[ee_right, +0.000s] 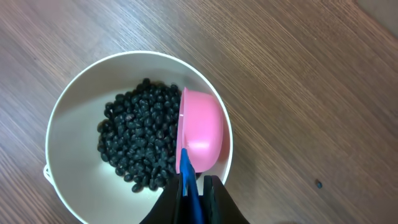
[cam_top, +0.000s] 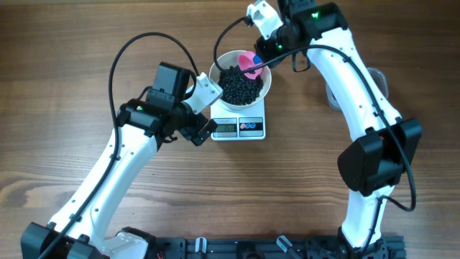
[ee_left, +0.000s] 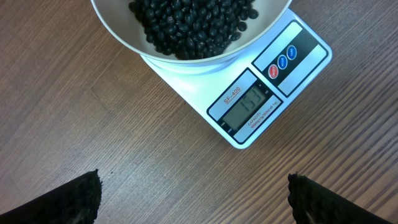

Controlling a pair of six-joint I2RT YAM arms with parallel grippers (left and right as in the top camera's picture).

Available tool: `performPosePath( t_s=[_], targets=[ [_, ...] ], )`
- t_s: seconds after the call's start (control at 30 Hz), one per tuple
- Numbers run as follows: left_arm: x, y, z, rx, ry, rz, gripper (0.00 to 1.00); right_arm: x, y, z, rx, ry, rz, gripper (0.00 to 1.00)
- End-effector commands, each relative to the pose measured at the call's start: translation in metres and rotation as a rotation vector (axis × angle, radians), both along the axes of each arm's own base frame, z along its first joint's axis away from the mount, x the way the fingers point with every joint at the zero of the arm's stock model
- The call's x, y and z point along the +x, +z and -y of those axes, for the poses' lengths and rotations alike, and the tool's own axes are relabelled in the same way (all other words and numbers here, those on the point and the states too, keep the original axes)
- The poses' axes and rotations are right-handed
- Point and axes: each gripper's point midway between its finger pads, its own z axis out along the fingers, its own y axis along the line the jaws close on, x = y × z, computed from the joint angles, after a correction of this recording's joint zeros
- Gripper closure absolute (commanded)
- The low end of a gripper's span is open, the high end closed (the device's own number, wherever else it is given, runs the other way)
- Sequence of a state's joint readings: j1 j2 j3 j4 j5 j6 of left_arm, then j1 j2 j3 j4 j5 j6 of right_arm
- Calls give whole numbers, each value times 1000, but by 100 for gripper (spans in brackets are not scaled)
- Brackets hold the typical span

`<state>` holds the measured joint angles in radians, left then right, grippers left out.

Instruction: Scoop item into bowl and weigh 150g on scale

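Observation:
A white bowl (cam_top: 267,85) sits on the small white scale (cam_top: 244,128) and holds a heap of black beans (cam_top: 239,85). My right gripper (cam_top: 272,49) is shut on the blue handle (ee_right: 188,174) of a pink scoop (ee_right: 202,130). The scoop is tipped on its side over the bowl's (ee_right: 68,137) right rim, beside the beans (ee_right: 140,134). My left gripper (cam_top: 203,131) stands open just left of the scale's display, with nothing in it. In the left wrist view its fingers (ee_left: 68,202) frame bare wood below the scale (ee_left: 249,106) and bowl (ee_left: 124,37).
A clear plastic tub (cam_top: 379,78) shows partly behind the right arm at the right. One stray bean (ee_right: 318,183) lies on the wood right of the bowl. Both arms reach in from the table's front edge.

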<state>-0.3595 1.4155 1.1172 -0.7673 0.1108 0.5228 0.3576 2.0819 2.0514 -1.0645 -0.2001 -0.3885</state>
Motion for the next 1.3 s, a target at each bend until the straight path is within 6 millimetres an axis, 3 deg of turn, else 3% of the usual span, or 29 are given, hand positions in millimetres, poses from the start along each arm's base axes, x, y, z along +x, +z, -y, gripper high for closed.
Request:
performPosePath(
  t_s=[0.0, 0.27, 0.63, 0.8, 0.97, 1.27],
  targets=[
    [-2, 2, 1, -6, -21, 5, 0, 1, -13, -8, -50, 59, 6, 96],
    [-2, 2, 1, -6, -21, 5, 0, -25, -18, -29, -22, 173, -60, 96],
    [-2, 2, 1, -6, -21, 5, 0, -38, -8, -44, 147, 202, -138, 96],
    [-2, 2, 1, -6, -21, 4, 0, -34, 1, -34, 263, 144, -194, 96],
    [-2, 2, 1, -6, -21, 4, 0, -24, 15, -11, 385, 60, -235, 96],
    [-2, 2, 1, -6, -21, 4, 0, -13, 40, 10, 421, 14, -171, 96]
  ],
)
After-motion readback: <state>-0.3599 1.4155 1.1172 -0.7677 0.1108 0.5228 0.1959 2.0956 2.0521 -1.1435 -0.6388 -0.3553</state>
